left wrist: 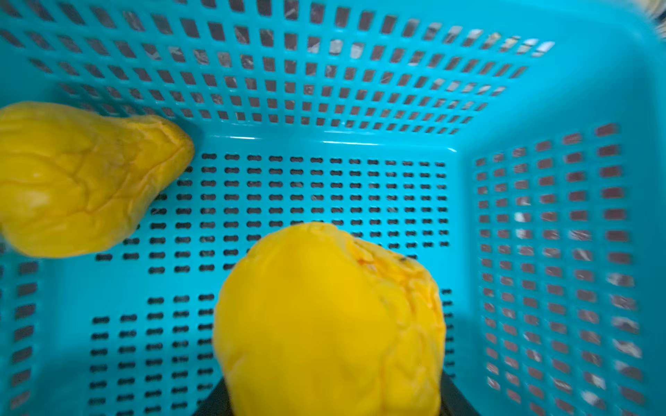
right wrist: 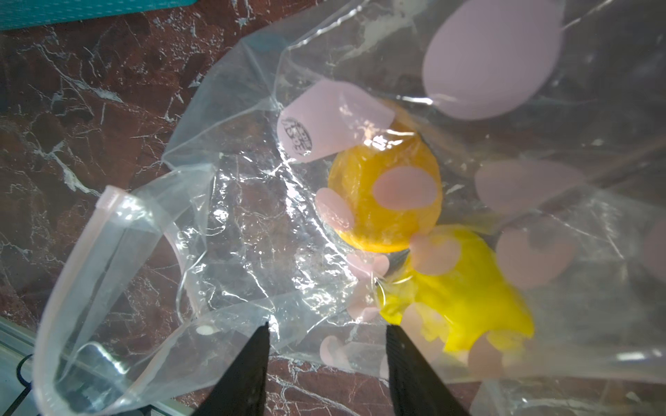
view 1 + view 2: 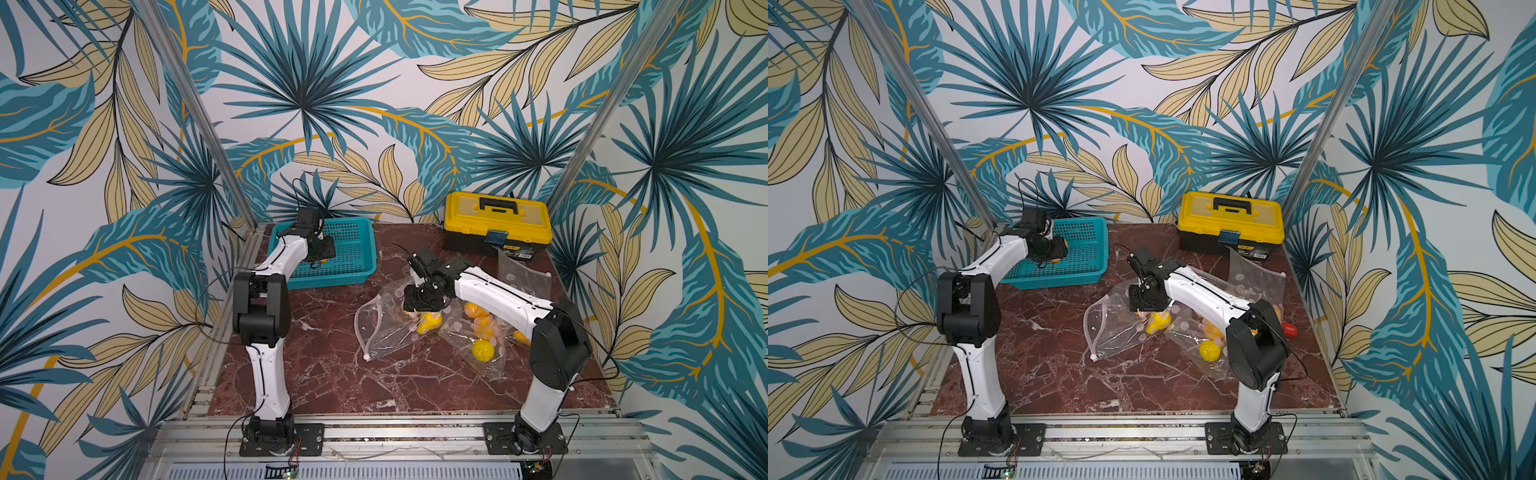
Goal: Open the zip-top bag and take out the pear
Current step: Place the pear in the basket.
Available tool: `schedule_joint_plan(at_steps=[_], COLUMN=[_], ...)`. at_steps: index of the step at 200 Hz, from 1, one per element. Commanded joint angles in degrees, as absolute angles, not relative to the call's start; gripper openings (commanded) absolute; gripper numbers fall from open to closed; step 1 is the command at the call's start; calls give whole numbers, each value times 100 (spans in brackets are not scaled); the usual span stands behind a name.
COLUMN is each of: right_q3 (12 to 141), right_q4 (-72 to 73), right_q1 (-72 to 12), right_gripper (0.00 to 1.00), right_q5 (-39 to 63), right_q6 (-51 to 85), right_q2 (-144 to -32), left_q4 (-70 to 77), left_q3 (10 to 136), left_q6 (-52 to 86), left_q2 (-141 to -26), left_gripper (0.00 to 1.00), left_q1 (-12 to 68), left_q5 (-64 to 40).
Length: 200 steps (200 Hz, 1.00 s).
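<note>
A yellow pear (image 1: pixel 328 324) sits clenched in my left claw (image 3: pixel 322 259) over the blue basket (image 3: pixel 353 266) at the desk's (image 3: pixel 316 374) far left. My right claw (image 2: pixel 326 327) hangs released over the open bag (image 2: pixel 230 223) mid-desk, fruit inside.

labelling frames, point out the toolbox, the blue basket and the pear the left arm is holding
toolbox (image 3: pixel 497 216): top view, on its yellow lid.
blue basket (image 3: pixel 353 253): top view, on its bare mesh floor.
pear (image 1: pixel 324 324): left wrist view, on its smooth yellow body.
</note>
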State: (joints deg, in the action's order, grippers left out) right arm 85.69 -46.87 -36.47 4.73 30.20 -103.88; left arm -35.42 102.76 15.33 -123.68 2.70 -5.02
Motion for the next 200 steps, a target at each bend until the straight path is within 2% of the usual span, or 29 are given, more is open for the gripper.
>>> schedule_joint_plan(at_steps=[1,49,90,120,200], right_q3=[8610,8502,8442,8441,8568], right_q4=[-4900,-4911,-4896,-4926,-5037], right_q1=[-3635,-3636,-3634,-3638,-3624], right_gripper=[54,54,54,54,55], right_q5=[352,302,311,271,39], right_q6=[3094,3133,3146,3146,2930], right_q2=[-10169,-10143,-10147,-10056,-9801], left_q4=[-3566,-3560,-3568,-3568,-3612], left_q3=[10901,12030,12401,12337,11366], left_q6=[1332,1038,853,892,834], left_q2=[-12906,-13896,-14203,-13999,-12356], left_gripper=[50,53,66,74,78], left_q1=[190,176,159,163,167], left_q5=[-243,695,1122,1180,813])
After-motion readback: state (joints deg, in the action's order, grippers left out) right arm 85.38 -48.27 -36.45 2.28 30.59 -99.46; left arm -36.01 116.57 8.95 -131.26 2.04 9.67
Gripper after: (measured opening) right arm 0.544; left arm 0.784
